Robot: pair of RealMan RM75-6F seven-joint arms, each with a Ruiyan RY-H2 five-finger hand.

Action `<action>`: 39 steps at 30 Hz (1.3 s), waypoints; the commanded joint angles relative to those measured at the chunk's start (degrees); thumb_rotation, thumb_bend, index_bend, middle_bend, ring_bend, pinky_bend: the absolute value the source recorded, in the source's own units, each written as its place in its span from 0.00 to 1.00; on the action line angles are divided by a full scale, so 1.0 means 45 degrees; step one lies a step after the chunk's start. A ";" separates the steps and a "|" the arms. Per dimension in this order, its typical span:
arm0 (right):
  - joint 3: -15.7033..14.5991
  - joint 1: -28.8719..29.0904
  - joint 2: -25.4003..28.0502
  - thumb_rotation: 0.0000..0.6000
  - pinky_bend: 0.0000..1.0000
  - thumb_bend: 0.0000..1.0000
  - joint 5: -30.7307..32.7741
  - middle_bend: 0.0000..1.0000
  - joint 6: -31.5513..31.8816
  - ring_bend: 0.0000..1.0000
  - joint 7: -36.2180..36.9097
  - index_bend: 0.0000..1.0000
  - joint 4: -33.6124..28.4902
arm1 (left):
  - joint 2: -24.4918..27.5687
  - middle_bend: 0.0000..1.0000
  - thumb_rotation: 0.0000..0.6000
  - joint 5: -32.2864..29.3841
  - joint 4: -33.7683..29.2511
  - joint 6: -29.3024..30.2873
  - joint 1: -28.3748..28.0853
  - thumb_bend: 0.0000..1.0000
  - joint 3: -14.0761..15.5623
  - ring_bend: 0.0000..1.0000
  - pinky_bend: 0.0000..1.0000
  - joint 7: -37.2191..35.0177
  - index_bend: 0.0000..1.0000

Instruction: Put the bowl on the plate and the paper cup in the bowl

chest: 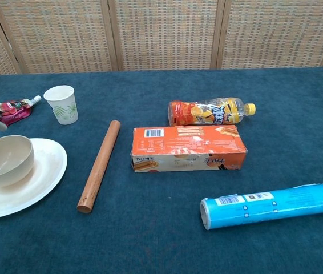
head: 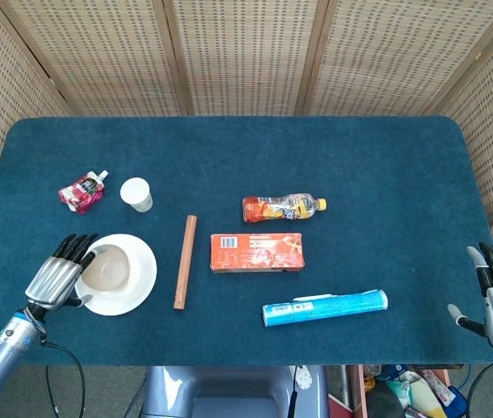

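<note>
Blue table (head: pixel 386 165): bowl (head: pixel 106 267) upright on plate (head: pixel 138 283).

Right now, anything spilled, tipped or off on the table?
Nothing spilled or damaged. The bowl sits upright on the plate, off-centre toward its left side. The paper cup stands upright. The drink bottle, blue tube and wooden rod lie on their sides.

Bowl (chest: pixel 4 160) on plate (chest: pixel 44 171), table's (head: pixel 386 157) left-front; paper cup (chest: pixel 61 104) behind it, pouch (head: pixel 82 192) left of cup; rod (chest: pixel 99 165) btwn plate & box (chest: pixel 188 148); bottle (chest: pixel 211 112) behind box, tube (chest: pixel 273 204) in front.
</note>
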 commanded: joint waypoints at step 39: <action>0.0169 0.0341 -0.0093 1.00 0.00 0.18 0.0894 0.00 -0.1115 0.00 0.0818 0.00 0.0674 | -0.1395 0.00 1.00 -0.6462 0.2383 -0.4731 -0.4419 0.35 -0.3381 0.00 0.00 0.4504 0.42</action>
